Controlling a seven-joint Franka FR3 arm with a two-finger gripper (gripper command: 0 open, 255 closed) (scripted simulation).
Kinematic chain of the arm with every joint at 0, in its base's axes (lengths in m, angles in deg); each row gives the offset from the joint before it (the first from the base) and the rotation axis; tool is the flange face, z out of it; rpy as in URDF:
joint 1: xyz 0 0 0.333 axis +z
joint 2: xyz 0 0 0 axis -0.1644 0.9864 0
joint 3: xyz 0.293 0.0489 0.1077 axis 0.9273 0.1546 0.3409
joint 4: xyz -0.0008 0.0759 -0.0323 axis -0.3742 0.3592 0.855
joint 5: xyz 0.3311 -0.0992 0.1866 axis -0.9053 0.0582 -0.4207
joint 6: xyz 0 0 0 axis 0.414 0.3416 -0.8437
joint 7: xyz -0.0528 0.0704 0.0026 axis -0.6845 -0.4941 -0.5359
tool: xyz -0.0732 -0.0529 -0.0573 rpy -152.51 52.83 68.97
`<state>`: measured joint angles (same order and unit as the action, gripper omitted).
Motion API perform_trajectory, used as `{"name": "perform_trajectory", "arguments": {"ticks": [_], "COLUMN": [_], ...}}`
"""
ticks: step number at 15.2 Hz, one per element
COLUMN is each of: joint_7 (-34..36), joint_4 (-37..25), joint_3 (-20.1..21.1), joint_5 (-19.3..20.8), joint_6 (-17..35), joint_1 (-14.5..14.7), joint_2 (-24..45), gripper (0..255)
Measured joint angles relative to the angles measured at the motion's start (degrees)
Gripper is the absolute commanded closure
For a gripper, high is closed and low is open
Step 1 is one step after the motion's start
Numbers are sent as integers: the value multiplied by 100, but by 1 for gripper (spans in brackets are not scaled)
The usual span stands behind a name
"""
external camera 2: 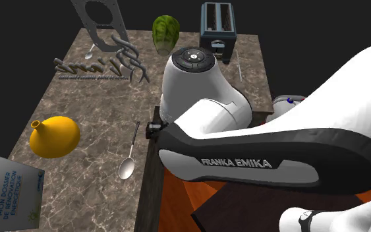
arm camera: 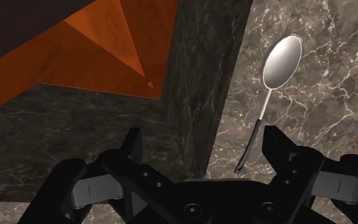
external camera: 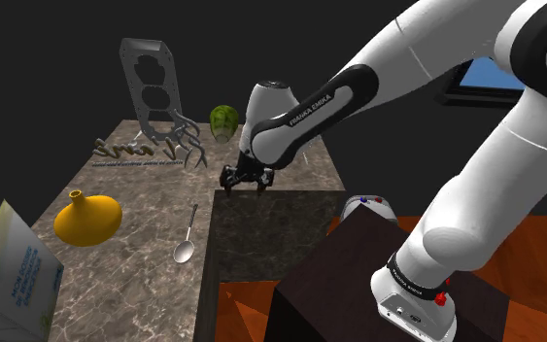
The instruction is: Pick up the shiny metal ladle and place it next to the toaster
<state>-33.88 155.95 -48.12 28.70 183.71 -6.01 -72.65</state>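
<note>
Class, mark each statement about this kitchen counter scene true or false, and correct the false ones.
1. The ladle lies flat on the marble counter. True.
2. The gripper is clasping the ladle. False: its fingers stand open and the ladle lies untouched on the counter.
3. The toaster stands right beside the ladle. False: it stands at the counter's far end, apart from the ladle.
4. A yellow vase sits at the ladle's left in the second exterior view. True.

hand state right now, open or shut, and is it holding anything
Hand: open, fingers apart, holding nothing; the ladle is not gripped.
</note>
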Motion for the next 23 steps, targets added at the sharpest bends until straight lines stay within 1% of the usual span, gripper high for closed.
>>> {"name": "perform_trajectory", "arguments": {"ticks": [3, 6, 9, 11, 13, 17, 20, 23], "joint_7": [476, 970, 1395, 1673, 1880, 2281, 2411, 2455], "joint_4": [-293, -734, -1185, -1602, -1985, -2939, -3432, -3635], "joint_3": [62, -9, -163, -291, -417, -648, -732, -776], "joint_5": [264, 604, 863, 999, 1086, 1172, 1171, 1187], "joint_6": [464, 807, 1065, 1126, 1248, 1299, 1315, 1403], "joint_1": [72, 224, 451, 653, 824, 1203, 1325, 1400], "joint_2": [723, 1471, 2147, 2593, 3066, 3999, 4477, 4759], "gripper": [0, 0, 0, 0, 0, 0, 0, 0]}}
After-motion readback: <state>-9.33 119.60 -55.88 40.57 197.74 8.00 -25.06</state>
